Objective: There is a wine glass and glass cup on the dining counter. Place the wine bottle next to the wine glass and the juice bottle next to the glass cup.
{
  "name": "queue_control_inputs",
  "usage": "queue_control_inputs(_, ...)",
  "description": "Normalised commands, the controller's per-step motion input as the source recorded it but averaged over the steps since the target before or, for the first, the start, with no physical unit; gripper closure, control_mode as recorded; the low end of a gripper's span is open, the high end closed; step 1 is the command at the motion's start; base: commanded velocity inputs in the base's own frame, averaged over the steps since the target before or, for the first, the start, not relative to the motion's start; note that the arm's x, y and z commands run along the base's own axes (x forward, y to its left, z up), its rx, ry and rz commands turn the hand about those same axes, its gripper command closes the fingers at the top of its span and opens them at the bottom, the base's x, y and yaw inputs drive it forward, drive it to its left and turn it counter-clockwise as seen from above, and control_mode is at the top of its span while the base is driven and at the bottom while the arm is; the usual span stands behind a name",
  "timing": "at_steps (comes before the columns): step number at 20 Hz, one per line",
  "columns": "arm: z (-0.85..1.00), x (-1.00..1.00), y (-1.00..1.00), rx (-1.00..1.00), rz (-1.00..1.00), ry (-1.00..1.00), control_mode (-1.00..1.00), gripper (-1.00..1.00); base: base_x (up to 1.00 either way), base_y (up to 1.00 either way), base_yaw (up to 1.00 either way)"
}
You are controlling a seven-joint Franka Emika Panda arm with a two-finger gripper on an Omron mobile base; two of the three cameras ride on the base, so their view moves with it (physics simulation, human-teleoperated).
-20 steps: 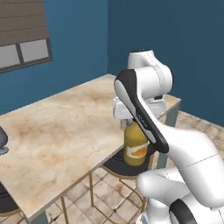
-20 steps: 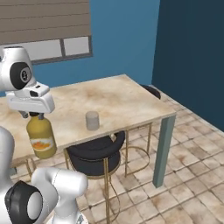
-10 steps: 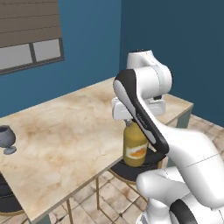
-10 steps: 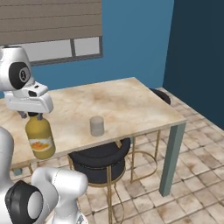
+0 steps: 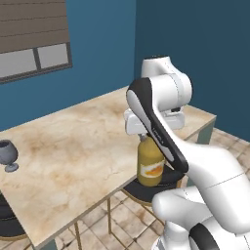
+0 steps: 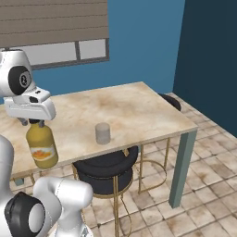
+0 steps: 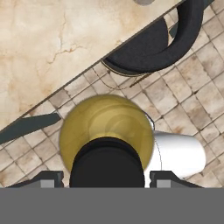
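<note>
My gripper [image 5: 145, 137] [image 6: 33, 122] [image 7: 106, 177] is shut on the neck of the juice bottle [image 5: 150, 166] [image 6: 41, 146] [image 7: 106, 127], a squat yellow-orange bottle with a black cap. It hangs upright just off the near edge of the dining counter [image 5: 73, 146] [image 6: 129, 104] [image 7: 43, 39], over the tiled floor. The wine glass [image 5: 7, 155] stands at the counter's far left. Near the front edge, to the bottle's right, stands the glass cup [image 6: 102, 133]. The wine bottle is out of view.
A black round stool [image 5: 146, 189] [image 6: 109, 165] [image 7: 144, 48] with gold legs sits under the counter's edge by the bottle. A second stool [image 5: 7, 219] is at the lower left, and a third stool [image 6: 169, 99] is behind the counter's right end. Blue walls and a window [image 6: 55, 28] lie behind.
The whole picture has shifted as the base drives: the counter has slid right in both base views and the wine glass has come into sight. The bottle stays in the gripper.
</note>
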Motion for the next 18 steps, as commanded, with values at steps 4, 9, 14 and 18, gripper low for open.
queue_control_inputs(4,0.00,0.00,0.00,0.00,0.00,0.00,1.00,1.00,0.00,0.00,0.00)
queue_control_inputs(9,0.00,0.00,0.00,0.00,0.00,0.00,1.00,1.00,0.00,0.00,0.00)
queue_control_inputs(14,0.00,0.00,0.00,0.00,0.00,0.00,1.00,1.00,0.04,-0.01,0.00)
queue_control_inputs(18,0.00,0.00,0.00,0.00,0.00,0.00,1.00,1.00,0.13,-0.05,0.03)
